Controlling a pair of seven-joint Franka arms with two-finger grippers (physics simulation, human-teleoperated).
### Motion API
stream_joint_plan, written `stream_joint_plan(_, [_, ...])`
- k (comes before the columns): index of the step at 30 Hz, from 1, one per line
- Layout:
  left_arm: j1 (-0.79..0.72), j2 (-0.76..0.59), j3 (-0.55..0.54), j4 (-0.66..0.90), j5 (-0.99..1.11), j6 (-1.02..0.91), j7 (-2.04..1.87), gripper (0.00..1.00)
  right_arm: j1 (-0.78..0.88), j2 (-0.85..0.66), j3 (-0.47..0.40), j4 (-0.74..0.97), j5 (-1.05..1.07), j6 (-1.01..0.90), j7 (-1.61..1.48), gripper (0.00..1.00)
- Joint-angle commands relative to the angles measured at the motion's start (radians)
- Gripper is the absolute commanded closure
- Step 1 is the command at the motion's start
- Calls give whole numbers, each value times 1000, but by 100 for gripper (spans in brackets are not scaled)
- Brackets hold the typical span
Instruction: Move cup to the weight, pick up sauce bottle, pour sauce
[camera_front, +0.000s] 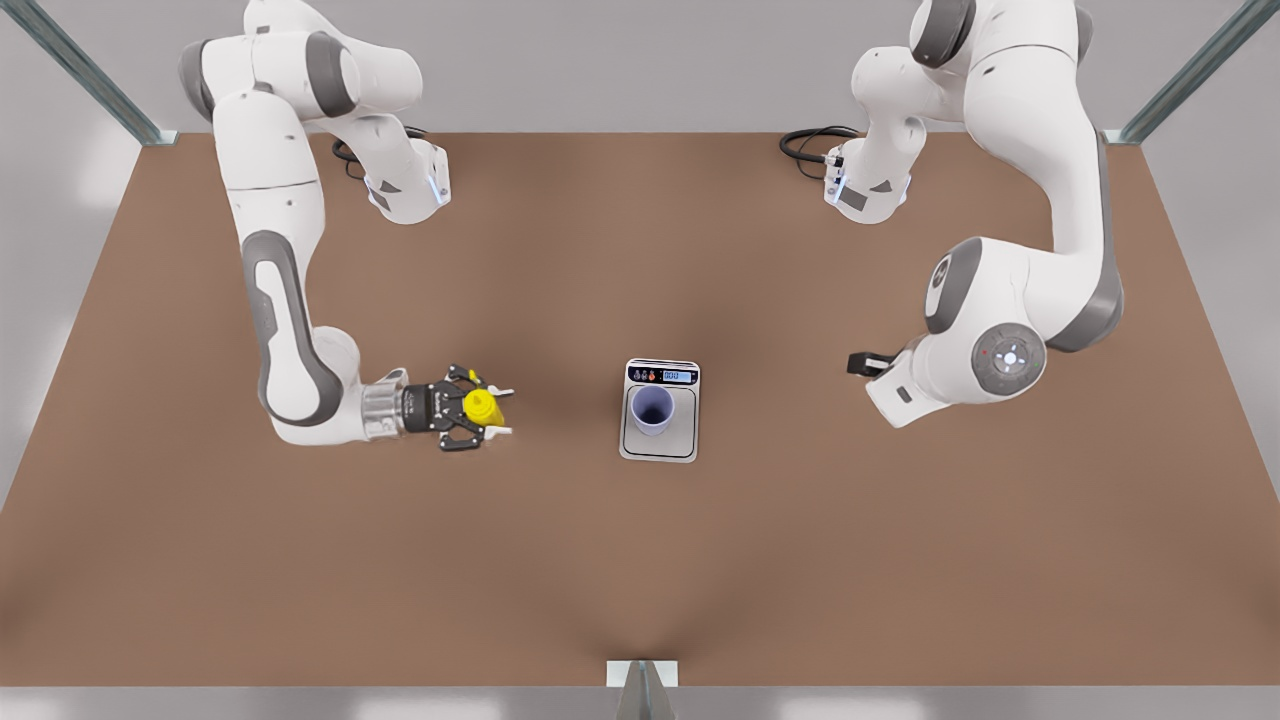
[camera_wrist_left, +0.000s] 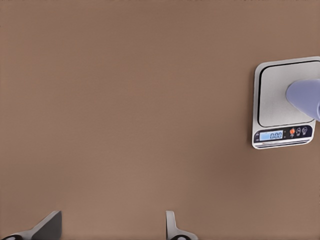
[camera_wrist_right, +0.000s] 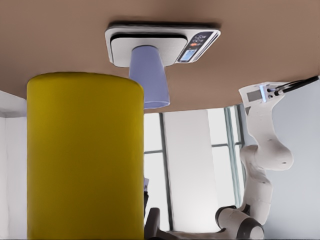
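Right pincer (camera_front: 492, 407) clamped on upright sauce bottle (camera_front: 481, 404), nozzle up, with bare bench (camera_front: 800, 550) between it and the weight (camera_front: 660, 410). Cup (camera_front: 651, 409) upright on the weight's plate. Left pincer (camera_wrist_left: 107, 227) spread open and empty, off to the front view's right.

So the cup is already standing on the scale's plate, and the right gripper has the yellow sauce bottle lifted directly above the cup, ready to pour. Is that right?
Not quite. The cup does stand on the scale, and the right gripper has its fingers around the sauce bottle. But the front view shows the bottle well off to that view's left of the scale, over bare table, not above the cup. The left gripper waits on the other side.
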Motion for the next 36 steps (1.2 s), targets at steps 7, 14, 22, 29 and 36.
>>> stream_joint_plan(7, [0, 4, 0, -1, -3, 2, -2, 0, -66, 123, 3, -23, 43, 9, -168, 79])
stream_joint_plan(14, [0, 31, -5, -1, 7, 11, -2, 0, -97, 220, 3, -26, 24, -53, -354, 79])
stream_joint_plan(22, [0, 28, -6, -1, 7, 11, -2, 0, -95, 247, 3, -31, -26, -23, -397, 0])
stream_joint_plan(29, [0, 30, -6, -1, 5, 11, -3, 0, -95, 246, 3, -28, -36, -23, -397, 0])
stream_joint_plan(36, [0, 28, -8, 1, 5, 11, -3, 0, -98, 246, 3, -26, -48, -23, -400, 0])
